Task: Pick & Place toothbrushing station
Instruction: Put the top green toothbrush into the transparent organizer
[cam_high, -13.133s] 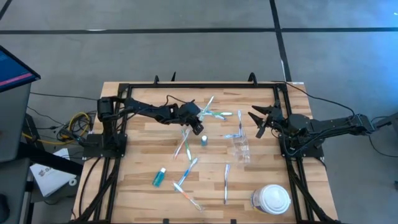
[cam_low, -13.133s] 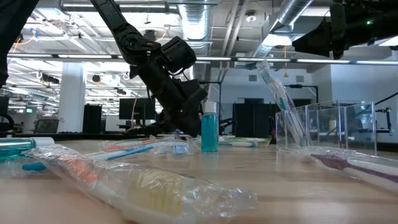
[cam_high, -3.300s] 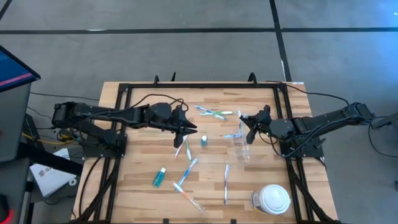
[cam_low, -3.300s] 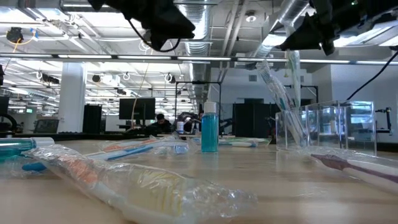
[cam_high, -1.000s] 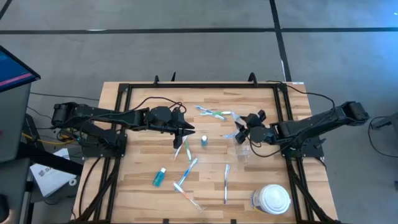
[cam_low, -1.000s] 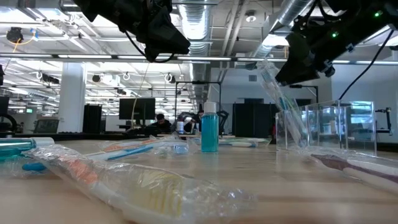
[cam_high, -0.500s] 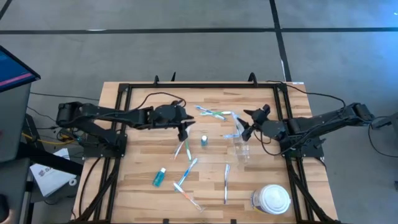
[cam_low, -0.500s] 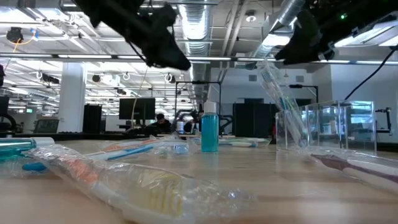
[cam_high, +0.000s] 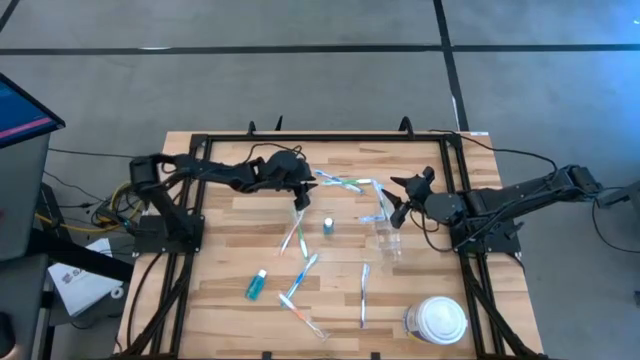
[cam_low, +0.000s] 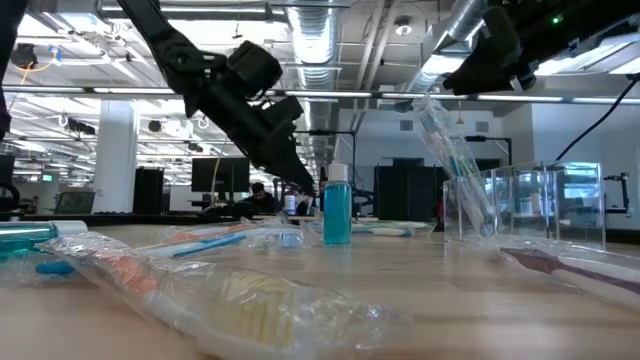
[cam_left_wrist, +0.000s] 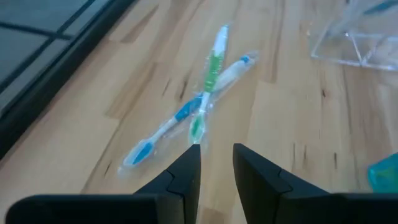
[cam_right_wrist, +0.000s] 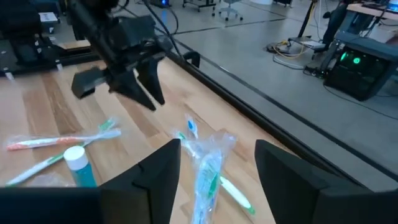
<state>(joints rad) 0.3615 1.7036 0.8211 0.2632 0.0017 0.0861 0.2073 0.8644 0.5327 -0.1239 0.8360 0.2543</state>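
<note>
On the slatted wooden counter (cam_high: 220, 290) we see wrapped white, blue and green toothbrushes (cam_left_wrist: 199, 102) crossed just ahead of our left claw (cam_left_wrist: 214, 163), its fingers narrowly parted and empty. The right claw (cam_right_wrist: 217, 162) hangs half open beside the clear plastic cup (cam_high: 388, 236). We should descend straight, straddling one brush handle.

Seen from above, the upright tube (cam_high: 327, 224) stands mid-tabletop (cam_high: 230, 265), with the clear cup (cam_high: 387, 238) to its right. Two crossed toothbrushes (cam_high: 341, 183) lie behind them, between the left gripper (cam_high: 300, 199) and right gripper (cam_high: 398, 204) (both raised). A lidded container (cam_high: 436, 321) sits at the front right corner; another tube (cam_high: 257, 286) lies front left.
</note>
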